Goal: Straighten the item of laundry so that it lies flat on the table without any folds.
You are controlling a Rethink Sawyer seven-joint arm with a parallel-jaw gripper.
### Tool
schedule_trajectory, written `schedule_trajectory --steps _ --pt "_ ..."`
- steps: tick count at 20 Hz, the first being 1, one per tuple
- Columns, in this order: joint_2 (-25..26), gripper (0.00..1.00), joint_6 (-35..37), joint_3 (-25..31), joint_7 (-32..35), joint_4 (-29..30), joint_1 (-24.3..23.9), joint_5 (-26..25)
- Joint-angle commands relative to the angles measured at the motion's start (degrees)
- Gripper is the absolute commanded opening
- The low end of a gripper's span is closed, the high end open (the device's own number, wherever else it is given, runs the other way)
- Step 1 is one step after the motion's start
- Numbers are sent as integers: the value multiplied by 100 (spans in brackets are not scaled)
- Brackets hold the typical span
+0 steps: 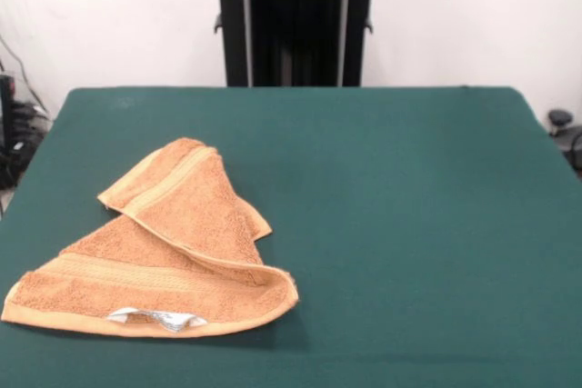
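The towel lies folded near the table's near-left corner. A white tag peeks from its near hem. An upper layer is doubled over, its banded corner pointing toward the far edge. The rest of the green top is bare. No gripper shows, so its jaws cannot be told.

So the orange-tan towel is sitting on the dark green counter, bunched toward the counter's front left corner, and it's definitely not flat. One end is folded back over the rest, making a pointed flap with a woven border band running along it. A second band crosses the lower layer. A small white tag peeks out at the towel's front hem. No gripper showing, just the black pedestal behind the counter.
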Motion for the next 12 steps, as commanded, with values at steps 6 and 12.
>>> schedule_trajectory --steps 6,12 --pt "-144 100 -124 155 296 288 -124 -12" --pt "75 100 -2064 2857 -1227 1887 -2588 1395"
